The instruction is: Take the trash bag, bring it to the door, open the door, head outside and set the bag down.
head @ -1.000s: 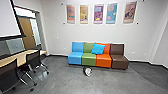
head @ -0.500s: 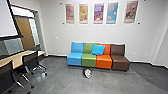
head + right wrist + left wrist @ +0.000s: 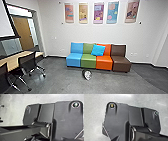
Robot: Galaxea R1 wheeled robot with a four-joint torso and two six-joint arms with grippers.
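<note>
While the robot seems to be driving toward the pickup — the first step — I cannot tell whether either tool is apart or together. On the grey floor (image 3: 55, 80), a small black-and-white bundle (image 3: 87, 75), probably the trash bag, lies in front of a multicoloured sofa (image 3: 88, 62); reaching it calls for getting closer and low. Farther left stands a wooden door (image 3: 23, 32). Since the earlier frame, the sofa looks slightly larger — the camera has moved, the bundle apparently not.

Even, bright light; floor (image 3: 94, 115) streaked with glare (white, in left wrist view).
</note>
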